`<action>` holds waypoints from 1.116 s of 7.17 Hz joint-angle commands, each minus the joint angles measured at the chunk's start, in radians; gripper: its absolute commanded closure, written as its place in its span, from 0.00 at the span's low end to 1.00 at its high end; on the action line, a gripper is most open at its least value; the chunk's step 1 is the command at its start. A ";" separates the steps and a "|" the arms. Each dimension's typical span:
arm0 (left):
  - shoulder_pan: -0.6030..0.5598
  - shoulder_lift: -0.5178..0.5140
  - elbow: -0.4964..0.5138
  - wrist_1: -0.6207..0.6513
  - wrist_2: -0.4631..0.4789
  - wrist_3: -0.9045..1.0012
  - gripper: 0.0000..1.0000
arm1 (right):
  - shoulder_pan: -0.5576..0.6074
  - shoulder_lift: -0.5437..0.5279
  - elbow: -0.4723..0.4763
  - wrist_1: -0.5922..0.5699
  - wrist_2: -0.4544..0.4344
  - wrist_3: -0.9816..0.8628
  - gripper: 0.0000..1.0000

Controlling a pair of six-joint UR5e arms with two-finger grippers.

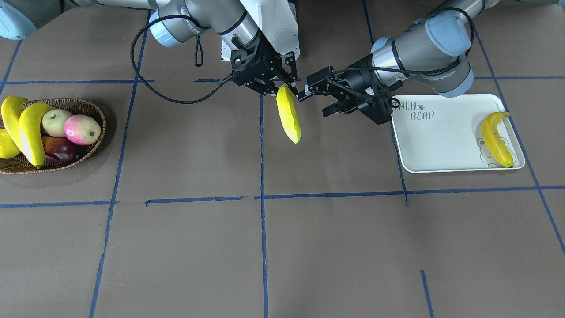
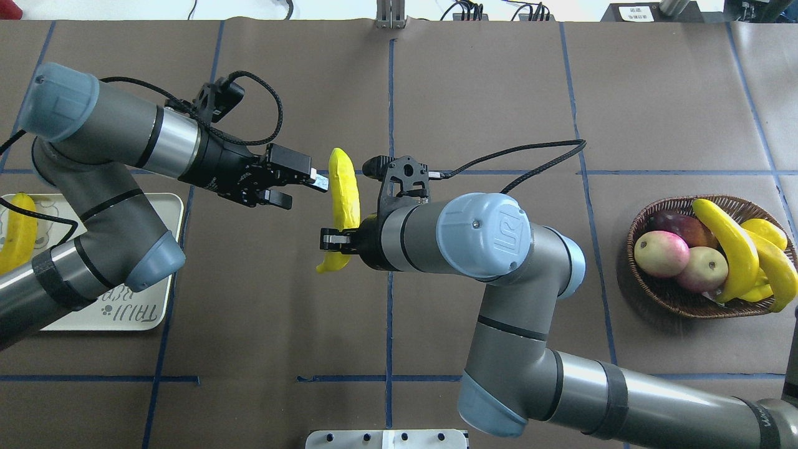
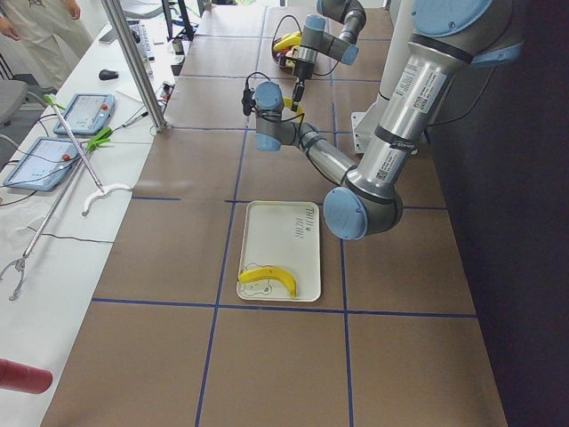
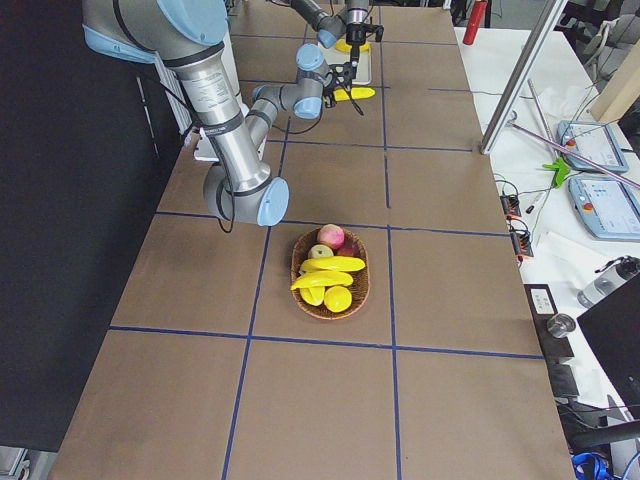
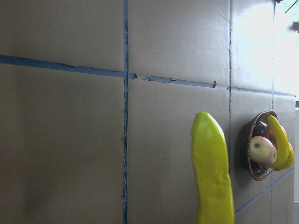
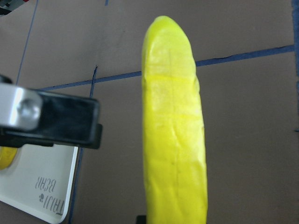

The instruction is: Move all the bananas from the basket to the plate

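My right gripper [image 2: 335, 240] [image 1: 277, 88] is shut on one end of a long yellow banana [image 2: 345, 193] [image 1: 289, 115] and holds it above the middle of the table. The banana also fills the right wrist view [image 6: 174, 149]. My left gripper [image 2: 299, 186] [image 1: 315, 100] is open, close beside the banana and not touching it. One banana [image 1: 496, 139] [image 2: 19, 231] lies on the white plate [image 1: 441, 145] [image 2: 169, 209]. Two bananas [image 1: 31, 132] [image 1: 11, 114] [image 2: 729, 246] lie in the wicker basket [image 1: 90, 107] [image 2: 661, 299].
The basket also holds a pink-green fruit [image 1: 82, 129], a pale green fruit [image 1: 56, 122], a dark purple fruit [image 1: 59, 149] and a short yellow fruit [image 1: 6, 145]. Blue tape lines cross the brown table. The robot's white base [image 1: 273, 26] stands behind the grippers.
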 commanded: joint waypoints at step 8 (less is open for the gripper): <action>0.052 -0.015 -0.001 0.007 0.047 -0.100 0.98 | -0.023 0.035 -0.010 0.001 -0.004 0.014 0.02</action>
